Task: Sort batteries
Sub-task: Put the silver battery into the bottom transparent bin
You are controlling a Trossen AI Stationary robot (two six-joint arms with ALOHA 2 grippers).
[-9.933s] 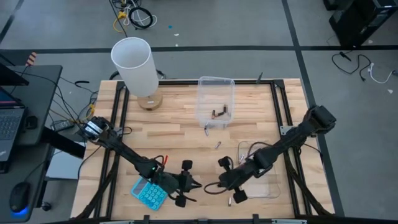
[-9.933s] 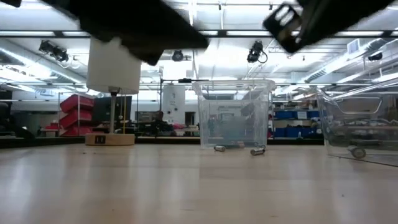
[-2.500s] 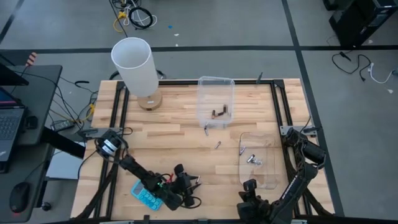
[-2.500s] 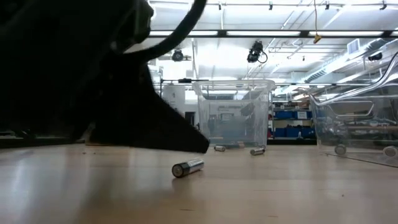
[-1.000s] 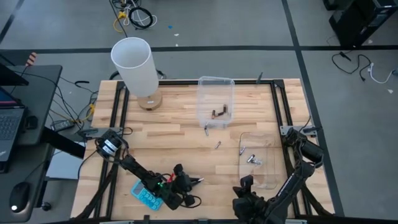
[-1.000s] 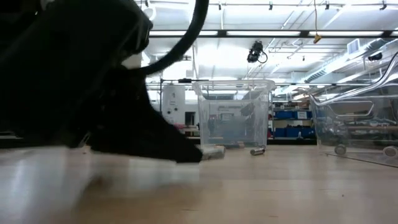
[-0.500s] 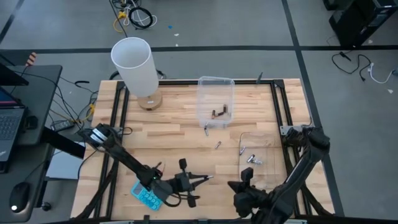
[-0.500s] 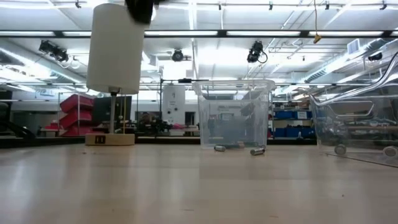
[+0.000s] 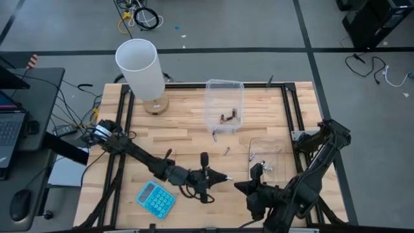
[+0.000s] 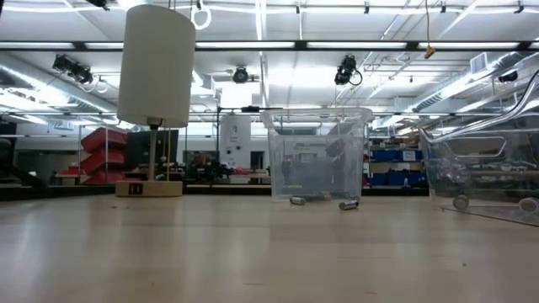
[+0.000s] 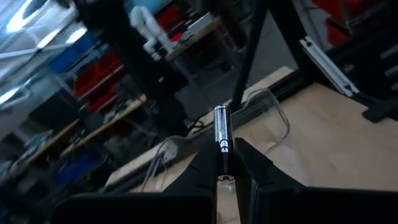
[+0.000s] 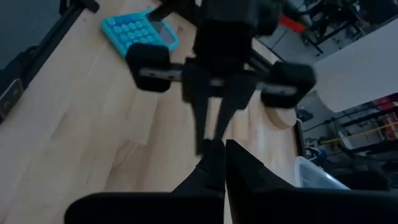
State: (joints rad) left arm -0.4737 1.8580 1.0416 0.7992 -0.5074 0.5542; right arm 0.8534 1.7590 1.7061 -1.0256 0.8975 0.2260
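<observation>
The left hand (image 9: 226,177) is clamped on a small silvery round battery (image 11: 221,128). It hangs above the pale wooden worktop (image 9: 187,139). The right hand (image 9: 238,186) is pressed together, holding nothing.

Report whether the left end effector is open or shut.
Shut on a battery: the left end effector pinches the silvery cell, which sticks out beyond its fingertips.

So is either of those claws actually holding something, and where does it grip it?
Yes. The left gripper pinches a silvery battery by its lower end, the rest sticking out past the fingertips. The right gripper is shut on nothing.
</observation>
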